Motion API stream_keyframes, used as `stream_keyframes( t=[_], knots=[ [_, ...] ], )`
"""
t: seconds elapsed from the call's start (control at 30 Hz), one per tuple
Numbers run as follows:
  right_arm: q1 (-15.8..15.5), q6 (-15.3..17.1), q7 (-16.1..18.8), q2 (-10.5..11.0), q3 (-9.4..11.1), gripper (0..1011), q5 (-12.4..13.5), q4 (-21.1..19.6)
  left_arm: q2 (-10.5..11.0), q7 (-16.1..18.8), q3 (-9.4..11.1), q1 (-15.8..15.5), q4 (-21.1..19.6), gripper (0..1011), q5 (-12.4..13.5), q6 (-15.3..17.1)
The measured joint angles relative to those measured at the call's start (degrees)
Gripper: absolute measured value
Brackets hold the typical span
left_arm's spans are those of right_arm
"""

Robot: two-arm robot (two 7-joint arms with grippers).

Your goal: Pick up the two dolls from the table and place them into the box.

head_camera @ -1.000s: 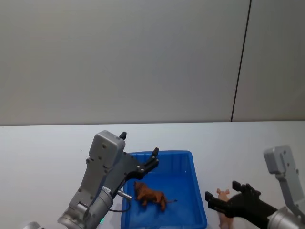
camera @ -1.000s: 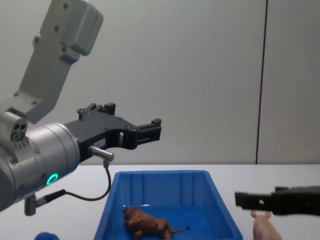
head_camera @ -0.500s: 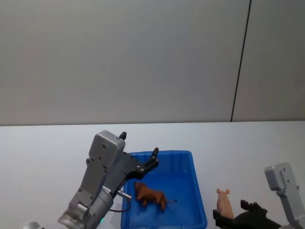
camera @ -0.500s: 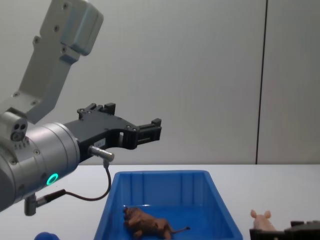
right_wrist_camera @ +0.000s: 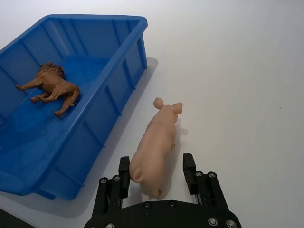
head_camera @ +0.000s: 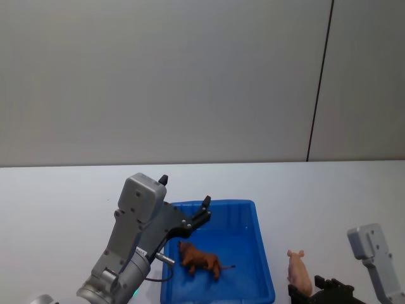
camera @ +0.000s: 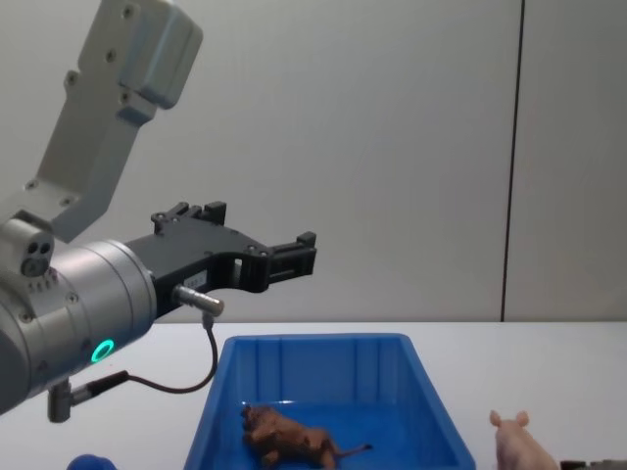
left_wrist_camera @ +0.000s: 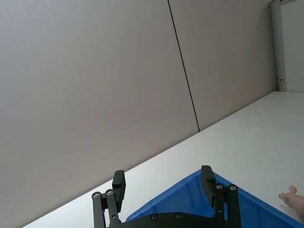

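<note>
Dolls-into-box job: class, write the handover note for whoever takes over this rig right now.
The left gripper is open and empty, raised over the box.
The right gripper is open and low, straddling the rear of the pig.
The lion lies in the box; the pig is on the table beside it.
Done: lion. Left to do: close on the pig, lift it, release it in the box.

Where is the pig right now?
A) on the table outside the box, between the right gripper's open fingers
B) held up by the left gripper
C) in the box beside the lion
A: the pig is on the table beside the box, the open right gripper straddling its rear end; the left gripper hangs open above the box, holding nothing.
</note>
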Motion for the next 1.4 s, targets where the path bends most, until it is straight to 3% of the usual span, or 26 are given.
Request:
stream_keyframes(
  t=[0.1,0.27,0.4,0.73,0.97,1.17,1.4],
  knots=[
    [0.00,-0.04,-0.22,-0.07,-0.02,641,-0.01,0.01,0.00,0.00,0.00,0.00,0.00,1001,0.00,0.00],
    [-0.10,-0.48,-0.84,-0.16,-0.05,453,-0.08,-0.16,0.00,0.00,0.00,0.00,0.00,1002,0.00,0.00],
    [-0.15,-1.07,-1.30,-0.17,-0.01,375,-0.18,-0.55,0.00,0.00,0.00,0.00,0.00,1002,0.00,0.00],
    [0.22,-3.67,-1.75,-0.13,0.26,375,-1.22,-2.51,0.00,0.00,0.00,0.00,0.00,1002,0.00,0.00],
    [1.88,-4.86,0.30,-0.42,0.34,375,-2.02,-4.73,0.01,0.00,0.00,0.00,0.00,1002,0.00,0.00],
    [3.94,-4.40,2.87,-1.22,0.07,375,-2.23,-5.67,0.00,0.00,0.00,0.00,0.00,1002,0.00,0.00],
    [7.44,-1.65,6.63,-3.21,-0.84,375,-2.40,-4.86,0.00,0.00,0.00,0.00,0.00,1002,0.00,0.00]
  ],
)
